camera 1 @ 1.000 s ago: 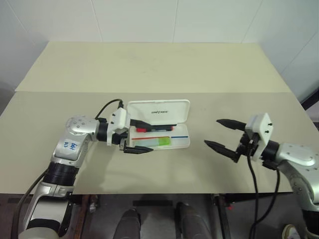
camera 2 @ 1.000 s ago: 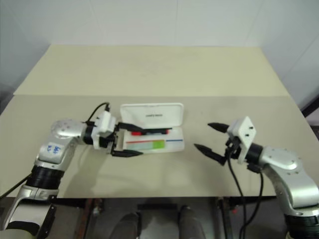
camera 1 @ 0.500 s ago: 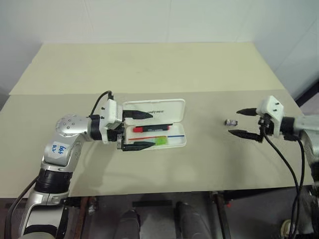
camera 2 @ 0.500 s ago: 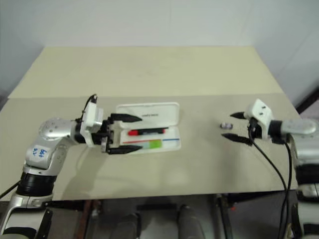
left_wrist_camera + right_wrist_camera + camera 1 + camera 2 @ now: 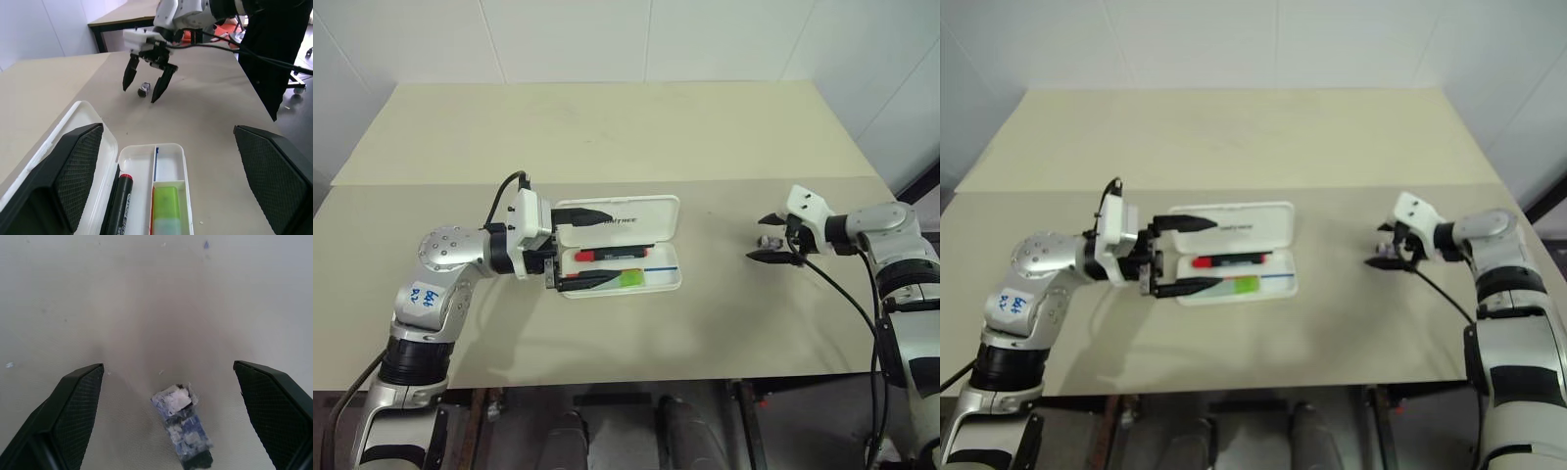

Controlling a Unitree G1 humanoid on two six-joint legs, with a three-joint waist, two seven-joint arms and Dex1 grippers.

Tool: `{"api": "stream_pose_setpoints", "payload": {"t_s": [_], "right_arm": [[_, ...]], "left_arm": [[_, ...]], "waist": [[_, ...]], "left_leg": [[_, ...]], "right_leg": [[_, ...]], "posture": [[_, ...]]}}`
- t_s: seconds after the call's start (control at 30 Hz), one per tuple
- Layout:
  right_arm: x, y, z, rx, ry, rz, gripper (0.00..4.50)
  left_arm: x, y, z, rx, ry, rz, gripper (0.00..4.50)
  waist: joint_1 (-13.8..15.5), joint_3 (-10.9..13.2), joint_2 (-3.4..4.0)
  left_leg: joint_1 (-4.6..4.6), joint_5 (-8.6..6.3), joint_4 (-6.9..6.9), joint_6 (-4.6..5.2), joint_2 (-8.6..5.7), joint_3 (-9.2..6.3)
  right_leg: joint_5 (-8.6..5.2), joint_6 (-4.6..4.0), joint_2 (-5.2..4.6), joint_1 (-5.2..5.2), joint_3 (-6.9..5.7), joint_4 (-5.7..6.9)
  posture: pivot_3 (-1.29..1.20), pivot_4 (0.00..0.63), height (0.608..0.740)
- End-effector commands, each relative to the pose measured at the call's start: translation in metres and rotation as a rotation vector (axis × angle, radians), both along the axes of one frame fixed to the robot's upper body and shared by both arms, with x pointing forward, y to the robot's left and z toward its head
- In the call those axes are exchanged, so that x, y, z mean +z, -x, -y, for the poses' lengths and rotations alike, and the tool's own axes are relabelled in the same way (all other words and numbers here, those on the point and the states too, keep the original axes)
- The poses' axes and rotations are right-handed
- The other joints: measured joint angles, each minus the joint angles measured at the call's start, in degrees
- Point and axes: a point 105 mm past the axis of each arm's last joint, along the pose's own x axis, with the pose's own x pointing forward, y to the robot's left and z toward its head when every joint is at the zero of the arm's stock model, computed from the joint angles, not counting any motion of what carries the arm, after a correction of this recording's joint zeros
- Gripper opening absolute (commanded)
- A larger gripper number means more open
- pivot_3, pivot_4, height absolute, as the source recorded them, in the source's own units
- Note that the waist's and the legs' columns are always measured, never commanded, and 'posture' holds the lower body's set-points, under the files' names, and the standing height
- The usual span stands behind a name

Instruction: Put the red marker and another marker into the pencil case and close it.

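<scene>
Pencil case (image 5: 622,245) open on the table (image 5: 607,127), left of the middle, nearer the front edge than the back; lid folded back flat, lettering showing. Inside the tray: red marker (image 5: 612,254) along the hinge side, red cap toward the table's left edge; another marker (image 5: 628,280) in the front compartment, green cap toward the right. Thin red-and-blue pencil (image 5: 651,265) between the two.

Left gripper (image 5: 592,245) level at the case's left end, jaws wide, one finger over the lid, the other over the tray's front left corner; contact with the case cannot be told. Both markers just beyond the fingertips, neither held.

Right gripper (image 5: 770,238) near the right edge, well apart from the case, jaws wide, straddling a small dark scuffed object (image 5: 183,431) lying on the table, not gripped.
</scene>
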Motion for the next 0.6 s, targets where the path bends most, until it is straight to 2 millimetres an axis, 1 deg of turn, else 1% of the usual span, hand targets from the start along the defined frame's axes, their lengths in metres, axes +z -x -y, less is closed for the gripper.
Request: {"api": "stream_pose_setpoints", "payload": {"t_s": [0.03,0.2,0.33,0.4,0.5,0.6], "right_arm": [[0.005,0.0,0.015,-0.051,0.046,0.011,4.5],[0.003,0.004,0.026,-0.071,0.09,-0.005,4.5],[-0.002,0.009,0.036,-0.091,0.123,-0.029,4.5],[-0.004,0.01,0.038,-0.093,0.13,-0.041,4.5],[-0.009,0.014,0.041,-0.085,0.15,-0.066,3.85],[-0.011,0.017,0.043,-0.081,0.156,-0.09,2.85]], "left_arm": [[0.012,0.007,-0.006,0.016,0.006,0.051,4.48],[0.012,0.008,-0.012,0.048,0.002,0.052,4.48],[0.013,0.01,-0.011,0.047,0.004,0.054,4.48],[0.013,0.011,-0.011,0.046,0.002,0.054,4.48],[0.013,0.011,-0.011,0.045,-0.003,0.057,4.5],[0.013,0.011,-0.012,0.045,-0.006,0.058,4.5]], "waist": [[-0.1,0.0,0.0],[0.1,0.0,0.0],[0.3,0.0,0.0],[0.4,0.0,0.0],[0.3,0.0,0.0],[0.3,0.0,0.0]], "left_leg": [[0.01,0.0,0.0,0.0,0.0,0.0],[0.03,0.02,0.05,-0.03,-0.01,0.0],[0.02,0.02,0.09,-0.03,-0.04,-0.03],[0.02,0.03,0.09,-0.04,-0.04,-0.04],[0.02,0.03,0.08,-0.06,-0.04,-0.04],[0.03,0.06,0.1,-0.1,-0.05,-0.04]], "right_leg": [[0.0,0.0,0.0,0.0,0.0,0.02],[0.0,0.01,0.0,0.03,0.0,0.06],[0.02,0.03,-0.01,0.09,0.0,0.04],[0.02,0.04,-0.02,0.1,0.0,0.02],[0.02,0.04,-0.02,0.1,0.0,0.0],[0.04,0.08,-0.02,0.13,0.0,0.01]], "posture": [[0.0,0.15,0.74],[0.0,0.15,0.74],[0.0,0.15,0.74],[0.0,0.15,0.74],[0.0,0.15,0.74],[0.0,0.15,0.74]]}}
